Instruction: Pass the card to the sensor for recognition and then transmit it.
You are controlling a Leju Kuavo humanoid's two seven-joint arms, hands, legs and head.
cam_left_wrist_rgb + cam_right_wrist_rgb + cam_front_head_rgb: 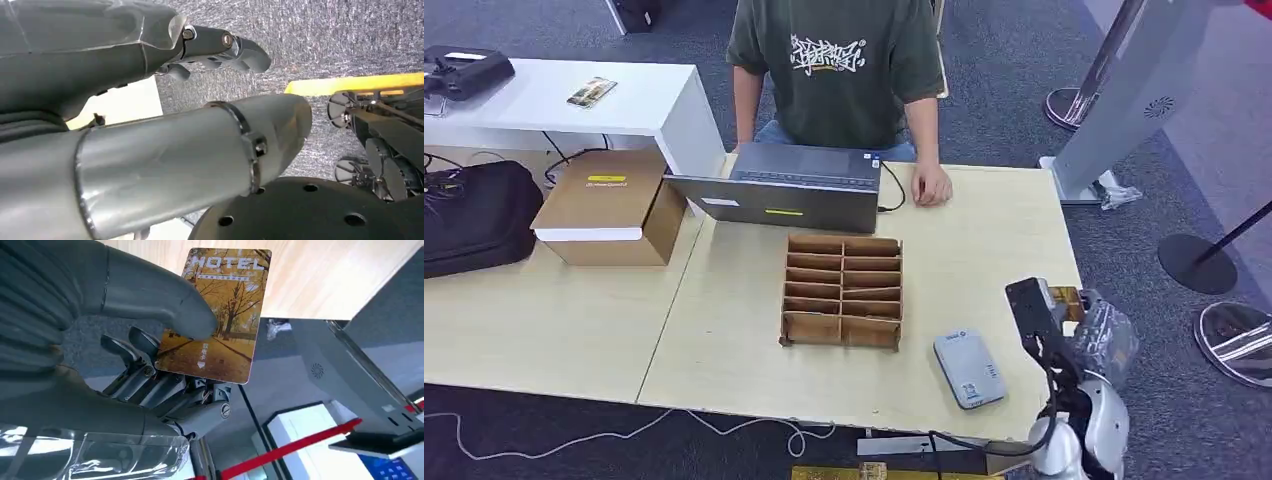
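Head view shows the pale wooden table, with a person seated at its far edge behind a laptop, a cardboard divider tray near the middle, and the grey card reader close to the near edge. My right hand hovers over the table's right edge, thumb and fingers pinching the hotel key card by its lower half. I judge it light, stiff and slick, so a firm pinch on the faces suits it. My left hand hangs above the carpet, fingers loosely apart, holding nothing.
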